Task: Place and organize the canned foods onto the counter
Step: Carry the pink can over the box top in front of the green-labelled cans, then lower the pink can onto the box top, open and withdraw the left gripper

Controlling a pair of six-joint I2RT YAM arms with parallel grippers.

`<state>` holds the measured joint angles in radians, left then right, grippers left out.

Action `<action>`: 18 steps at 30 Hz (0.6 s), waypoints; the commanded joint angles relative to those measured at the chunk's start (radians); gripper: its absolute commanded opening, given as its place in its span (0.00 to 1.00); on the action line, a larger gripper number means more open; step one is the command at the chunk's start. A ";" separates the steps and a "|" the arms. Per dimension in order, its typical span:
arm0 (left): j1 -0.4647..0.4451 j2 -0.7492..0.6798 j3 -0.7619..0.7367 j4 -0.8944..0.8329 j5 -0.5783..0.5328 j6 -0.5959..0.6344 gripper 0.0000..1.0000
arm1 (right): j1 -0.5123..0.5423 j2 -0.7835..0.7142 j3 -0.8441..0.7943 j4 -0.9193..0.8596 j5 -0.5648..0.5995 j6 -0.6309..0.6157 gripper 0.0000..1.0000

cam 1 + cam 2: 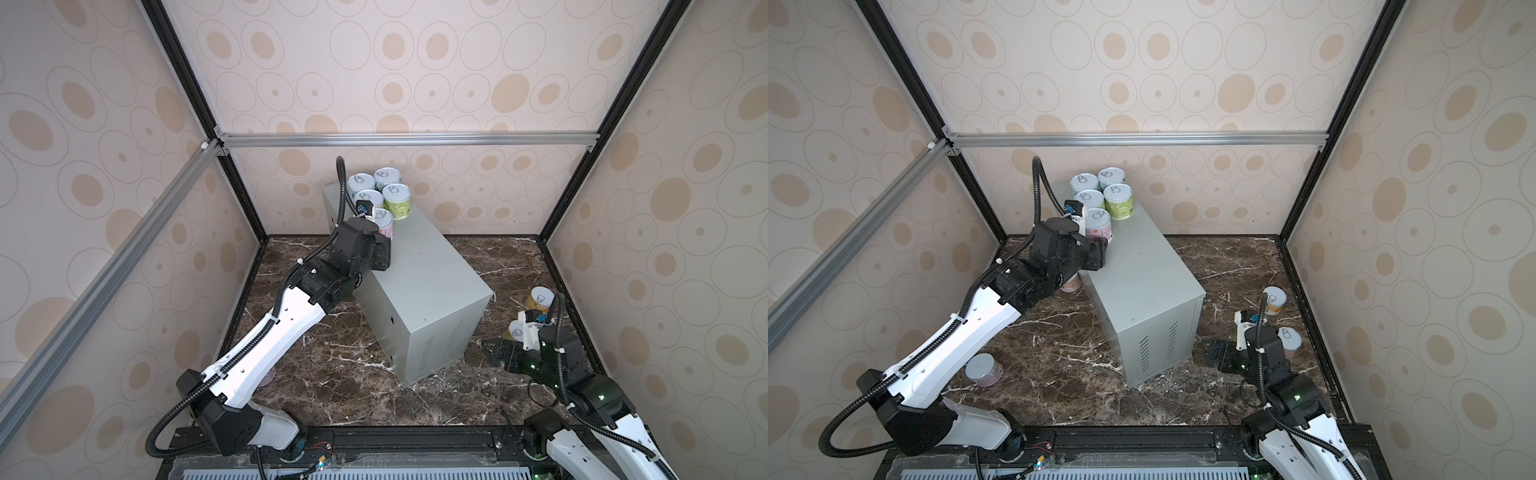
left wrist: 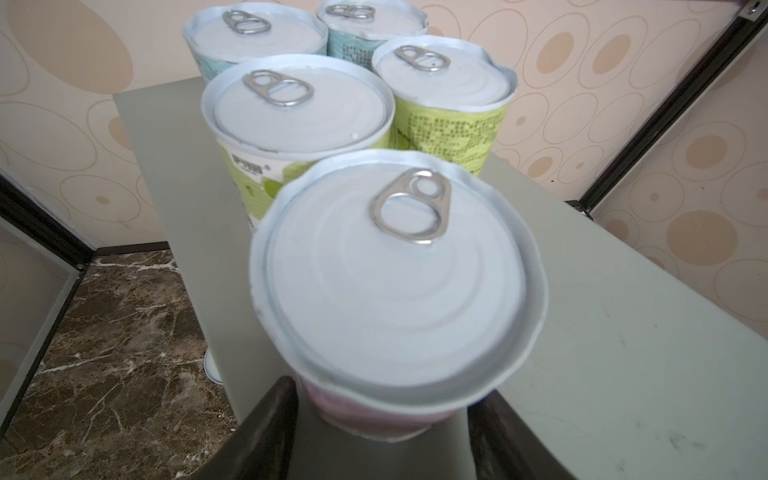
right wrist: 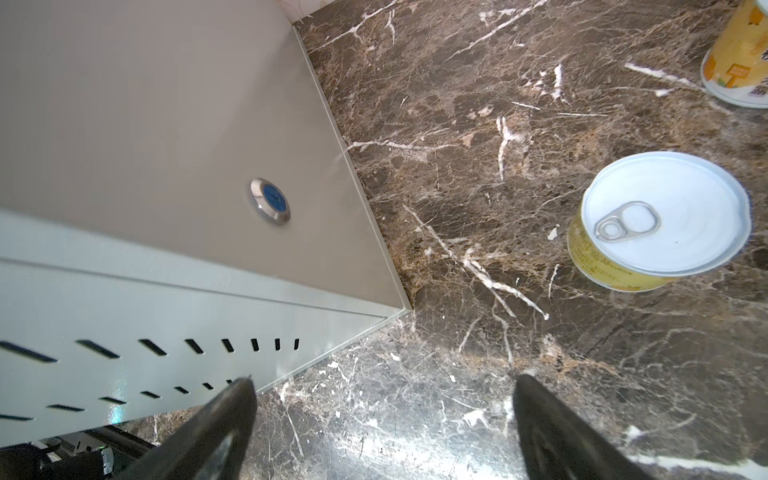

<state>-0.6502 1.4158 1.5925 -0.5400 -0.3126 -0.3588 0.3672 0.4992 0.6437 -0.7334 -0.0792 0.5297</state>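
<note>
In both top views the counter (image 1: 419,270) runs lengthwise from 11 to 5 o'clock. Five tins stand upright, lids up, at its 11 o'clock end: two teal tins (image 1: 360,183) (image 1: 386,178), two green tins (image 1: 397,203) (image 1: 368,198), one pink tin (image 1: 384,222).

In a top view four loose tins (image 1: 984,370) stand on the marble (image 1: 1225,270): two at 4 o'clock, one at 8, one under the left arm (image 1: 967,328).

Left wrist: the left gripper (image 2: 382,399) clasps the pink tin low down.

Right wrist: the right gripper (image 3: 384,378) gapes empty near a yellow tin (image 3: 660,224).

free: counter (image 1: 432,266) near half bare | blocked: far end, five cans (image 1: 375,196)
</note>
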 commanded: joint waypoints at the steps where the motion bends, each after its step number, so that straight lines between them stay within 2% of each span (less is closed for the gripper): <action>1: 0.016 -0.012 0.034 -0.004 -0.012 -0.009 0.66 | 0.003 -0.002 0.002 -0.009 -0.002 0.009 0.99; 8: 0.016 -0.075 0.021 -0.001 0.059 -0.020 0.87 | 0.003 0.041 0.057 -0.080 0.145 0.054 0.99; 18: 0.016 -0.251 -0.039 -0.064 0.059 -0.050 0.99 | 0.003 0.077 0.083 -0.110 0.210 0.093 0.99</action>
<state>-0.6430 1.2156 1.5787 -0.5625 -0.2508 -0.3859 0.3672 0.5694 0.6918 -0.8055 0.0772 0.5953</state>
